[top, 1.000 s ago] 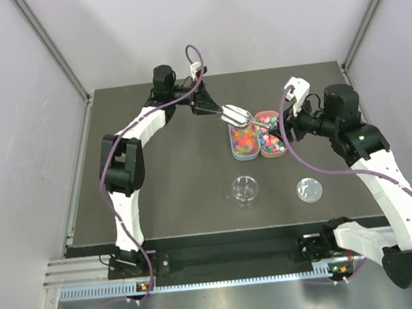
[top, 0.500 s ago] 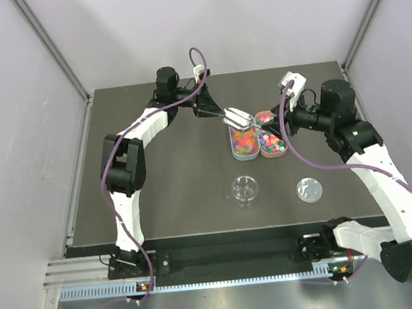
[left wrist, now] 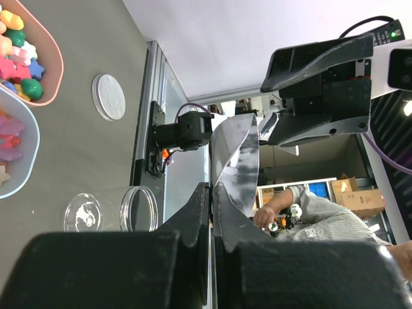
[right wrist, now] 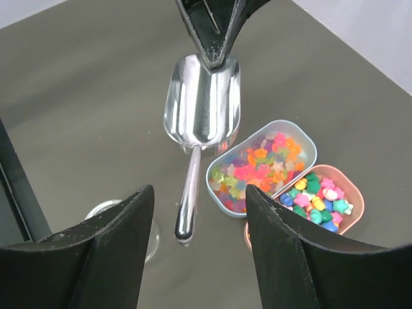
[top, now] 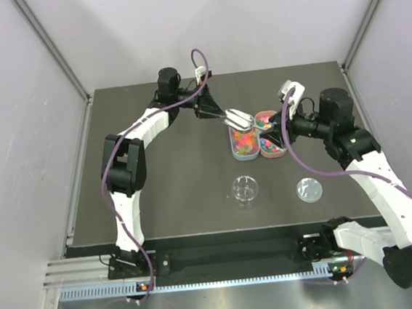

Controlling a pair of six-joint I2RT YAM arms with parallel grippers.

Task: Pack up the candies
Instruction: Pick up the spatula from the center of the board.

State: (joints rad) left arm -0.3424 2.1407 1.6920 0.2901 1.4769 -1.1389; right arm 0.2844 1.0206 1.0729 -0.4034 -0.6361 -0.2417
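Observation:
The candies lie in two small trays: translucent ones (right wrist: pixel 261 164) in a pale blue tray (top: pixel 243 142), opaque chunky ones (right wrist: pixel 318 196) in a pink tray (top: pixel 271 144). My left gripper (top: pixel 224 114) is shut on the bowl end of a shiny metal scoop (right wrist: pixel 203 103) and holds it above the table beside the blue tray. The scoop's handle (right wrist: pixel 187 199) points toward my right gripper (right wrist: pixel 199 193), which is open and empty; the handle's end shows between its fingers, and I cannot tell if they touch. In the left wrist view the scoop (left wrist: pixel 235 161) sits between the shut fingers.
A clear round cup (top: pixel 245 189) stands near the front middle of the dark table, its lid (top: pixel 309 188) lying flat to its right. Both also show in the left wrist view, the cup (left wrist: pixel 109 209) and the lid (left wrist: pixel 108 96). Grey walls close in the sides.
My right arm has shifted a little left, bringing its open gripper nearer the scoop's handle. The left gripper and scoop have barely moved.

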